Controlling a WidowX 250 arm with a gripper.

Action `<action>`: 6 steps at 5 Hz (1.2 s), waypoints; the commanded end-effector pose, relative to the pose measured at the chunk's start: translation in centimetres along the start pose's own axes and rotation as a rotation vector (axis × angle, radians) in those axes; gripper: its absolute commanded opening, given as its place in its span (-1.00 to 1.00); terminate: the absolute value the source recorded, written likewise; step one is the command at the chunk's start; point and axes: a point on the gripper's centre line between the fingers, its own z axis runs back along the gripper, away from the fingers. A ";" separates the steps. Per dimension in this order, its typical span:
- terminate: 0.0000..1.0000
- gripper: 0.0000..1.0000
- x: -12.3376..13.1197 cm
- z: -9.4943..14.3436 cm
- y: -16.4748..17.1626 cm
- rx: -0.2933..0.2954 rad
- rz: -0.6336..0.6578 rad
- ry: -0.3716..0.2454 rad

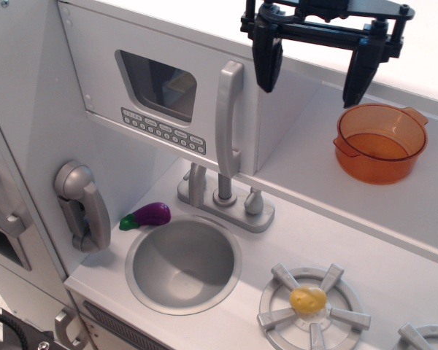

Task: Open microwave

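Observation:
The microwave [168, 65] is a grey box at the upper left, with a dark rounded window [159, 84], a strip of small buttons [163, 130] and a long vertical grey handle [228, 117] on the door's right edge. The door looks shut, flush with the box. My black gripper [314, 76] hangs open above the shelf, to the right of the handle and apart from it. Its left finger [267, 64] is close to the handle's top; its right finger [359, 73] is above the orange pot. It holds nothing.
An orange pot [382, 142] stands on the shelf at right. Below are a faucet [223, 193], a round sink [182, 264], a purple eggplant [147, 216], a grey telephone handset [82, 205] and a burner [312, 305] with a yellow item [308, 299].

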 end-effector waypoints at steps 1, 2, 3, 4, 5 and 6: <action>-1.00 1.00 0.0 0.0 0.0 0.000 0.000 0.000; -1.00 1.00 -0.6 -1.2 3.1 0.001 -0.076 -0.053; -1.00 1.00 -1.4 -3.1 5.5 -0.012 -0.133 -0.094; -1.00 1.00 -1.2 -3.6 6.8 -0.036 -0.161 -0.165; -1.00 1.00 -0.3 -4.7 6.8 -0.057 -0.184 -0.282; -1.00 1.00 0.5 -5.4 5.5 -0.063 -0.168 -0.367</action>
